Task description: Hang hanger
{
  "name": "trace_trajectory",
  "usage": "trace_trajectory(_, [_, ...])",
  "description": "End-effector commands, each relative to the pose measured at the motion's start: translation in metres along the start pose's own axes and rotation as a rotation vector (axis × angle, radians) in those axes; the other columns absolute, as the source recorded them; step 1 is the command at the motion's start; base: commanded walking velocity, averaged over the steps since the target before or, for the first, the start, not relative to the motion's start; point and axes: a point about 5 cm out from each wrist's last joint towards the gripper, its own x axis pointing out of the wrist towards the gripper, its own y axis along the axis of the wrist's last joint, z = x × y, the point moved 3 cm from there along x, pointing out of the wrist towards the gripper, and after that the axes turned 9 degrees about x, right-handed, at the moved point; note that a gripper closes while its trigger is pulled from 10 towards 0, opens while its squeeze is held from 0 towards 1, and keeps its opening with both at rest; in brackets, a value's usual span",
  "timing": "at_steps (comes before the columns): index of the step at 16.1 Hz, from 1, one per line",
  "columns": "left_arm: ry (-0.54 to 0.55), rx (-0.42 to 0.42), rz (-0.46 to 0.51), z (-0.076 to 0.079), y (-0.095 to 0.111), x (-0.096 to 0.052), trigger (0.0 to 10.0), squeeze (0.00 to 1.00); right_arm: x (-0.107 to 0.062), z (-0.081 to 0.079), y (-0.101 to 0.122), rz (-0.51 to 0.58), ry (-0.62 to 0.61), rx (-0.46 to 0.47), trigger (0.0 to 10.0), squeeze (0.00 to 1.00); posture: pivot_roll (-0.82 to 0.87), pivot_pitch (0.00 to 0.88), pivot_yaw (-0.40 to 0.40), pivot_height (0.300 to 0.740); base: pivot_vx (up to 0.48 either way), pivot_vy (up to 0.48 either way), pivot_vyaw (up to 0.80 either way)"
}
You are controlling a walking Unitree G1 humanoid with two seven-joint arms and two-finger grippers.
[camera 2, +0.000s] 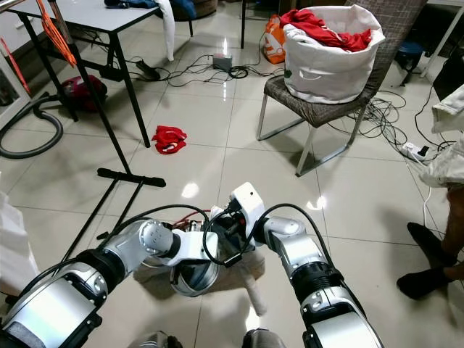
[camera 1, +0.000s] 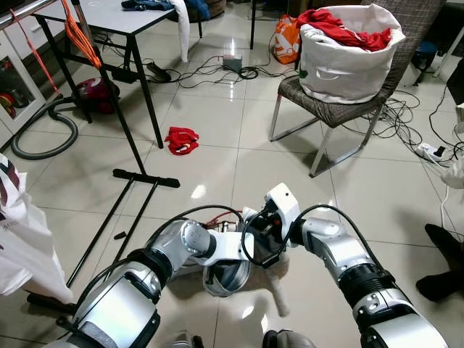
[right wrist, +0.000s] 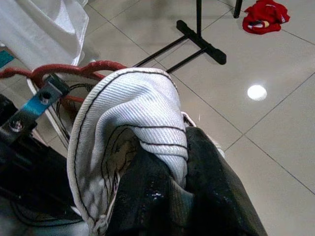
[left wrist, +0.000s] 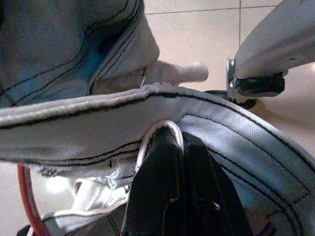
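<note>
both my pincers meet low over the floor, each pinching the grey garment: left gripper on its band, right gripper on a fold. the red hanger sits inside the cloth, just beside my left fingers, nearer that arm; the rack stands well apart to my left

Red hanger mostly buried in grey garment, person's shoe cut by frame edge
</note>
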Motion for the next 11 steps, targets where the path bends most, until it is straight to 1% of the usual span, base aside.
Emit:
trace_trajectory(1, [0.017,0.063,0.072,-0.007,0.025,0.008,0.0,0.00,0.006,-0.019,0.031,0.121,0.081,-0.008,10.0,0.16,-0.11,0.005,0.029,0.740,0.000,0.000,0.00])
trace_trajectory(5, [0.103,0.044,0.101,-0.019,0.040,0.013,0.0,0.00,0.008,-0.023,0.031,0.122,0.085,-0.005,10.0,0.15,-0.11,0.005,0.032,0.740,0.000,0.000,0.00])
trace_trajectory(8, [0.140,0.026,0.085,-0.024,0.037,0.010,0.0,0.00,0.007,-0.018,0.034,0.152,0.039,-0.003,10.0,0.15,-0.11,0.005,0.032,0.740,0.000,0.000,0.00])
trace_trajectory(10, [0.197,0.024,0.077,-0.035,0.035,0.004,0.0,0.00,0.004,-0.010,0.043,0.223,-0.041,-0.011,10.0,0.15,-0.11,0.000,0.029,0.740,0.000,0.000,0.00])
trace_trajectory(11, [0.208,0.025,0.077,-0.037,0.035,0.002,0.0,0.00,0.004,-0.009,0.044,0.232,-0.050,-0.011,10.0,0.15,-0.11,0.000,0.029,0.740,0.000,0.000,0.00])
